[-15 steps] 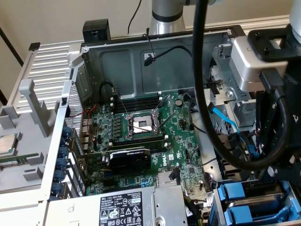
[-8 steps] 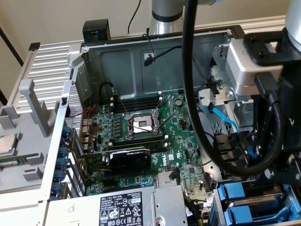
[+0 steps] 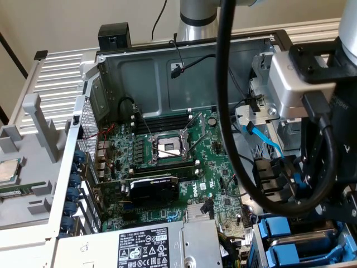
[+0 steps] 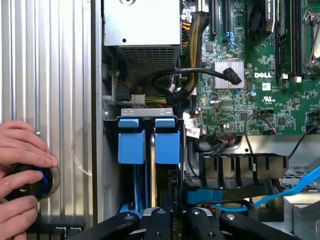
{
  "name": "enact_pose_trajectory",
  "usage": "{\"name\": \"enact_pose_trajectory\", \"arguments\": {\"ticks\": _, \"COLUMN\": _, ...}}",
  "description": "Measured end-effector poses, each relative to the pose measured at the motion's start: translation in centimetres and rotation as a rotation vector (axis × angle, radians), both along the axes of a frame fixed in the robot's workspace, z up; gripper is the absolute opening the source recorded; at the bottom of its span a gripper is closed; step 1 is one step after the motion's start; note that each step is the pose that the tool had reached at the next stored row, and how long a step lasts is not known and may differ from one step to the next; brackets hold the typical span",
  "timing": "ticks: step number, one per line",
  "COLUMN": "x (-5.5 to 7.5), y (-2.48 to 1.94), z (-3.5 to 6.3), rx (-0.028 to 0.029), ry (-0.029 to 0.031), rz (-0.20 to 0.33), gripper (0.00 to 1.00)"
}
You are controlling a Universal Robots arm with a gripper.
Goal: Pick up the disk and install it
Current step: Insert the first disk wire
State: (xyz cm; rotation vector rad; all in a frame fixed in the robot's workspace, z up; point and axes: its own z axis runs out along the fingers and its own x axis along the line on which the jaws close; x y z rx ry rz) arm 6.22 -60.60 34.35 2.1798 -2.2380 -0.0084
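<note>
The disk (image 4: 167, 146) sits low in its bay (image 4: 147, 111) just beneath the narrow-jawed end effector (image 4: 180, 216), apparently nearly installed.

Robotics lab, computer-assembly bench: a silver industrial robot arm (image 3: 198, 17) rises behind an opened desktop computer case (image 3: 162, 67), its green motherboard (image 3: 212, 167), bare processor socket (image 3: 167, 148) and labelled power supply (image 3: 145, 248) all exposed. A loose processor chip (image 3: 8, 170) sits in a grey fixture (image 3: 33, 120) at the exterior view's left. A person's hand (image 4: 22, 145) rests on a black-and-blue knob (image 4: 30, 182) on the ribbed metal panel (image 4: 50, 75) beside the case.
</note>
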Motion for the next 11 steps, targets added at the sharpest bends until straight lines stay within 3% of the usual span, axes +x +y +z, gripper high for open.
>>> {"name": "enact_pose_trajectory", "arguments": {"ticks": 11, "x": -0.05, "y": 0.05, "z": -0.18, "rx": 0.0003, "ry": -0.0048, "rz": -0.004, "gripper": 0.17}}
